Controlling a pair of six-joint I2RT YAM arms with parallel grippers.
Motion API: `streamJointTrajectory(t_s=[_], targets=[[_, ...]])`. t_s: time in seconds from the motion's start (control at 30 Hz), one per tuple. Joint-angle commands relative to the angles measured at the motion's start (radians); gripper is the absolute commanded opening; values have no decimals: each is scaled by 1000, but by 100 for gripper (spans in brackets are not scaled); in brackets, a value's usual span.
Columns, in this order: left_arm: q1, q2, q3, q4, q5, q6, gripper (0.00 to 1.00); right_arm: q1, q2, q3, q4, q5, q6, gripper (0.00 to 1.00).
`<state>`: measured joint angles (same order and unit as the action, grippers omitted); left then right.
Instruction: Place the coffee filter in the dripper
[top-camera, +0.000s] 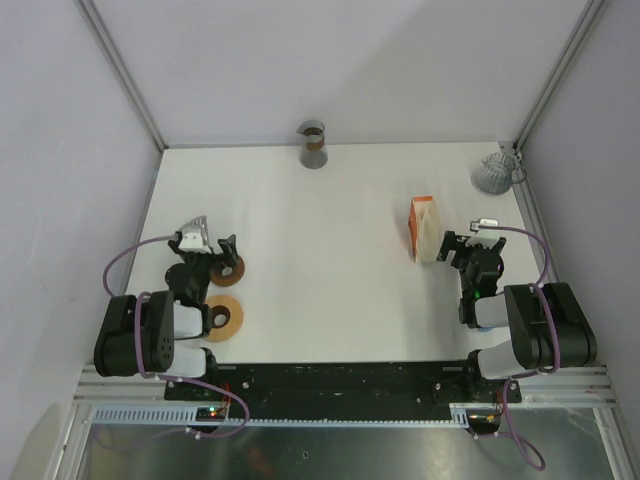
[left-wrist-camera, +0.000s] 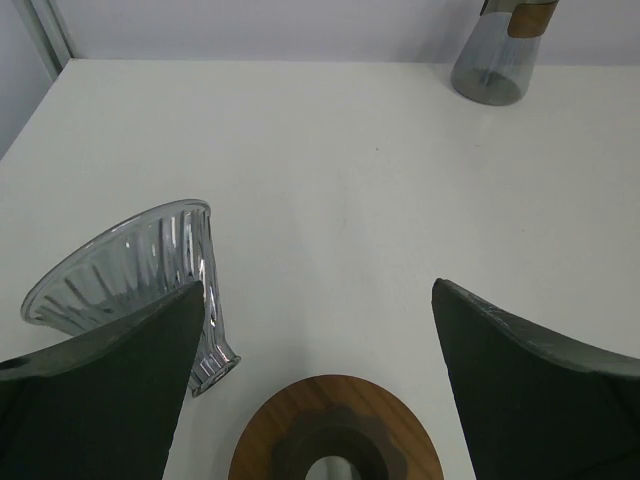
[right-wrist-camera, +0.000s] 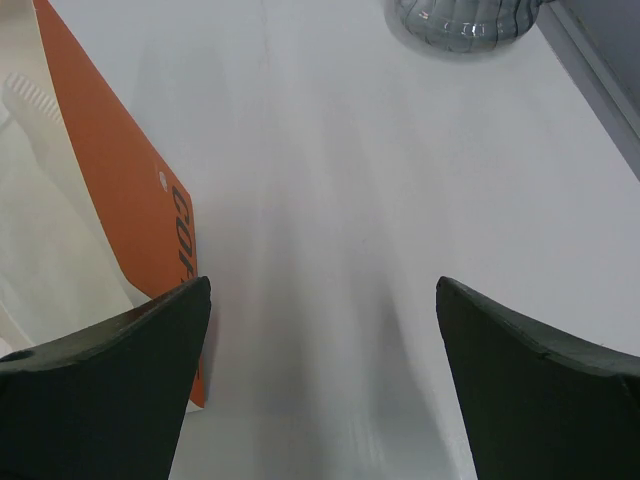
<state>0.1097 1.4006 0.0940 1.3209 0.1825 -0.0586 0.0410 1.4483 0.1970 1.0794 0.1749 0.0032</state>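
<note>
1. The left fingers (left-wrist-camera: 90, 400) are spread wide and hold nothing. A glass dripper (left-wrist-camera: 130, 265) lies on its side on the counter (left-wrist-camera: 350, 180), partly hidden by one finger.
2. The right fingers (right-wrist-camera: 100, 380) are also wide apart and empty. The orange filter packet (right-wrist-camera: 130, 200) stands just beside one of them, not between them.
3. White coffee filters (right-wrist-camera: 40, 230) sit inside the packet.
4. A ribbed glass jug stands in the back right corner, and a carafe (top-camera: 314, 145) stands at the back edge. Their contents cannot be made out.
5. Two wooden rings (top-camera: 228, 268) (top-camera: 222, 317) lie by the left arm, and the left wrist view cuts one off. A finger hides part of the packet's lettering.
</note>
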Motion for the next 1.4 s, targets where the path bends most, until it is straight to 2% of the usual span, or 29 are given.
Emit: streamJointTrajectory(t_s=[0.0, 0.27, 0.37, 0.4, 0.5, 0.63, 0.73, 0.83, 0.93, 1.03, 1.17, 1.37], targets=[[-5, 3, 22, 31, 9, 34, 100, -2, 5, 25, 36, 3, -6, 99], [-7, 3, 25, 24, 23, 41, 100, -8, 7, 34, 26, -17, -6, 99], [-6, -30, 39, -8, 47, 48, 100, -28, 7, 45, 6, -74, -6, 99], [-6, -52, 53, -75, 55, 51, 100, -30, -10, 61, -20, -103, -6, 99], [-5, -138, 192, -363, 64, 53, 100, -32, -122, 155, -269, -134, -15, 99], [-4, -185, 413, -685, 158, 169, 100, -77, -311, 281, -465, -176, 87, 99], [-4, -175, 589, -940, 223, 214, 100, -105, -334, 490, -724, -161, 164, 97], [-4, -161, 759, -1164, 298, 240, 100, -133, -227, 789, -1024, -127, 192, 88], [-5, -170, 851, -1270, 322, 238, 99, -156, -83, 1033, -1247, -51, 195, 85], [-4, -162, 911, -1369, 320, 235, 98, -219, 76, 1238, -1376, -14, 221, 84], [-6, -147, 951, -1434, 305, 239, 97, -304, 345, 1541, -1592, -30, 244, 77], [-6, -111, 1006, -1515, 291, 252, 96, -352, 712, 2006, -1809, -30, 230, 75]])
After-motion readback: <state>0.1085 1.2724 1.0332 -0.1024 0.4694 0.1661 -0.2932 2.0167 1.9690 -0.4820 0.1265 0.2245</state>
